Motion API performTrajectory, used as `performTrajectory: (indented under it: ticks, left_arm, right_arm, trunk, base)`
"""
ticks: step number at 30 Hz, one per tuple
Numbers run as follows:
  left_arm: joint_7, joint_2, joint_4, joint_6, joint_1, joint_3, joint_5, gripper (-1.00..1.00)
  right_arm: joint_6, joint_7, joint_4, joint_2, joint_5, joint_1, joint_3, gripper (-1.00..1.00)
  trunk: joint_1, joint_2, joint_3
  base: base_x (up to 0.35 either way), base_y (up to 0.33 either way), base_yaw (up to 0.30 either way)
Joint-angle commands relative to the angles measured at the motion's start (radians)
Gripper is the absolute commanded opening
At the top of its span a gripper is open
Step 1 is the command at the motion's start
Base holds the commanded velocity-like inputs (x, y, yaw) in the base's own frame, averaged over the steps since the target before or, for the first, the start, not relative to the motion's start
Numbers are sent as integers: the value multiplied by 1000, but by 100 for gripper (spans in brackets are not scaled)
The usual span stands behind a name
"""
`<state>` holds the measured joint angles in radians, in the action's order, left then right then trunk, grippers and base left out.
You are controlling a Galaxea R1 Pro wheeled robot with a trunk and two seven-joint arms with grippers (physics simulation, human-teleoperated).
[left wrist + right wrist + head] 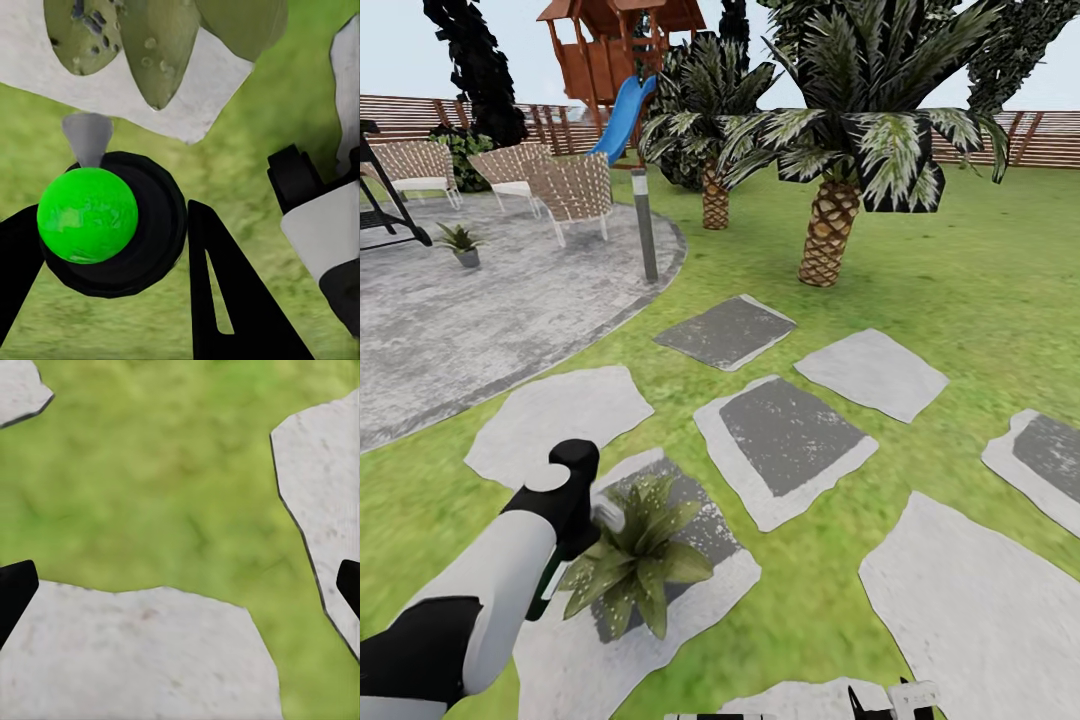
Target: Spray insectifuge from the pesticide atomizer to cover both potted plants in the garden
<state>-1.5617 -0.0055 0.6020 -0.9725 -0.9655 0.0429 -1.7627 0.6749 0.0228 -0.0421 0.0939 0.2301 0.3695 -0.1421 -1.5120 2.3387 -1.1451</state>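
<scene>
The left gripper (pixel 112 300) clenches the pesticide atomizer (pixel 112 217), its nozzle just short of a potted plant (pixel 635 560) on a stepping slab (pixel 700 600). The right gripper's fingers (pixel 15 592) stand released above lawn (pixel 172 487).

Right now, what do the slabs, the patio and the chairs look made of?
Slabs: pale rough stone or concrete, matte, some with darker grey patches. Patio: mottled grey paving, probably concrete, matte. Chairs: tan woven lattice, seemingly wicker or rattan, on thin pale legs; too far away to be sure.

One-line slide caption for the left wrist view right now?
Left jaws clamp the dark round-bodied pesticide atomizer, grey nozzle aimed at the droplet-speckled broad green leaves above a pale stepping slab.
</scene>
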Motion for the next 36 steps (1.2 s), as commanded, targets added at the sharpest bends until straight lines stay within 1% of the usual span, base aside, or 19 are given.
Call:
performTrajectory:
  ticks: [1, 5, 13, 15, 18, 20, 24, 30, 36]
  left_arm:
    - [-9, -1, -1, -11, 3, 4, -9, -100]
    - [-9, -2, -3, -11, 16, 2, -11, -100]
    - [-9, -4, -5, -11, 19, 7, -9, -100]
    - [-9, -5, -20, -10, 22, 8, -9, -100]
    - [-9, -4, -52, -10, 22, 8, -9, -100]
    - [-9, -4, -62, -10, 46, 7, -9, -100]
    - [-9, -4, -58, -11, 58, 4, -13, -100]
    - [-9, -4, -48, -12, 59, 5, -12, -100]
    - [-9, -4, -47, -12, 56, 6, -12, -100]
  right_arm:
    - [3, 2, 1, 1, 8, 0, -9, 100]
    - [3, 0, -1, 0, 6, 0, -9, 100]
    - [3, -1, -1, 0, 5, 1, -10, 100]
    - [2, -1, -1, 0, 5, 1, -10, 100]
    - [3, -1, -1, 0, 5, 0, -10, 100]
    - [2, -1, -1, 0, 5, 0, -10, 100]
    - [3, -1, -1, 0, 5, 0, -10, 100]
    - [3, -1, 0, 0, 5, 1, -10, 100]
    - [3, -1, 1, 0, 5, 1, -10, 100]
  trunk:
    - [0, 0, -1]
    - [0, 0, -1]
    - [0, 0, -1]
    - [0, 0, -1]
    - [0, 0, -2]
    - [0, 0, -2]
    - [0, 0, -3]
    - [0, 0, -3]
    - [0, 0, -3]
  base:
    - [0, 0, 0]
    - [56, 0, 0]
    - [312, 0, 0]
    - [189, 0, 0]
    - [40, 0, 0]
    - [6, 0, 0]
    - [1, 0, 0]
    - [-3, -5, 0]
    - [-94, -198, 0]
